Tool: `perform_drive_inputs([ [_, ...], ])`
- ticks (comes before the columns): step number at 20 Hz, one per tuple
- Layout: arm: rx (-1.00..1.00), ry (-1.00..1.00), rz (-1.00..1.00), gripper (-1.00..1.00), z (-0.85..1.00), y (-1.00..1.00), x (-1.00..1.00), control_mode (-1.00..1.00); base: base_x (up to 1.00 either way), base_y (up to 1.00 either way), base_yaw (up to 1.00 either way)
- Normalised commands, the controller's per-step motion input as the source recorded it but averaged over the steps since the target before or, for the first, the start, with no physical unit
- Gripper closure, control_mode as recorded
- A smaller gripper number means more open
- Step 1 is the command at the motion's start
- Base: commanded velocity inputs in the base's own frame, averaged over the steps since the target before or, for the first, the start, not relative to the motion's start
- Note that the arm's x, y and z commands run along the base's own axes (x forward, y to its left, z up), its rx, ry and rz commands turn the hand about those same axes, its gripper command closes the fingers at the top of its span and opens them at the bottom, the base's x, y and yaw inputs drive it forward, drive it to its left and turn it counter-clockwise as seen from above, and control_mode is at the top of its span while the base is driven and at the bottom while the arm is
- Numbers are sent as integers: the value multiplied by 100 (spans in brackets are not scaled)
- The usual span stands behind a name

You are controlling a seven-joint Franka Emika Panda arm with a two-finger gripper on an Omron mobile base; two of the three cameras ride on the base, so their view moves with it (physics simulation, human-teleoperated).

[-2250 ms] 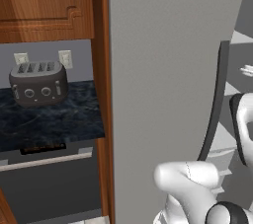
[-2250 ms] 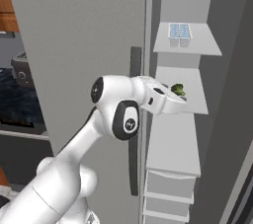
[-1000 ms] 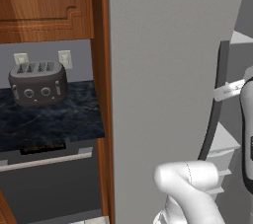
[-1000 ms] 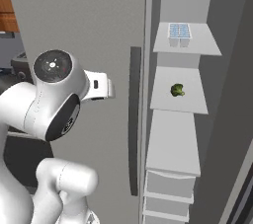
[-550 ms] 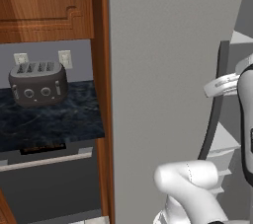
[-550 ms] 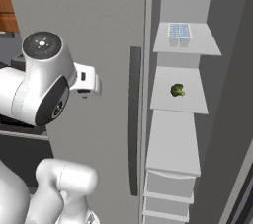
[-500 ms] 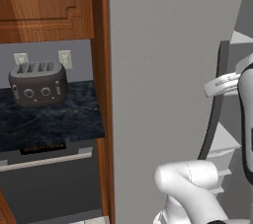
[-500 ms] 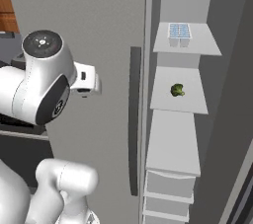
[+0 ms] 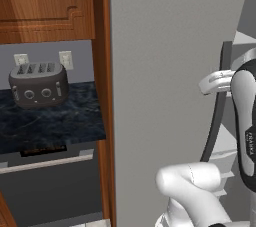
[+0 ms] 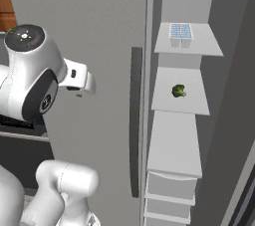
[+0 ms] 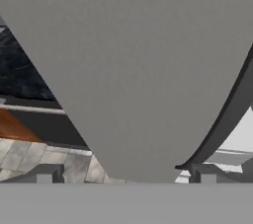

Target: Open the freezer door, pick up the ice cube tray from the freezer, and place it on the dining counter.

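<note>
Here the ice cube tray (image 10: 181, 31) sits on the top freezer (image 10: 99, 16) shelf (well apart from the wide-open gripper (image 11: 126, 174)).

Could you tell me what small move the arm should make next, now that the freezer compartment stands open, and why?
Probably swing the open gripper right, off the tall light-grey freezer's closed door panel and towards the open shelves. The hand view faces flat grey door, while the small pale bluish-white ice cube tray sits untouched on the top white shelf.

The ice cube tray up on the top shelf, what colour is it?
Pale bluish-white ice cube tray; clearest in the right base view.
</note>
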Motion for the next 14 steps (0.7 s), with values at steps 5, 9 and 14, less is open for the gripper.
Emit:
perform_drive_inputs([
  [5,0,0,-13,-100,0,16,0,-100,0,0,0],
  [9,0,0,-1,-100,0,0,-1,-100,0,0,0],
  [14,0,0,0,-100,0,0,-1,100,0,0,0],
])
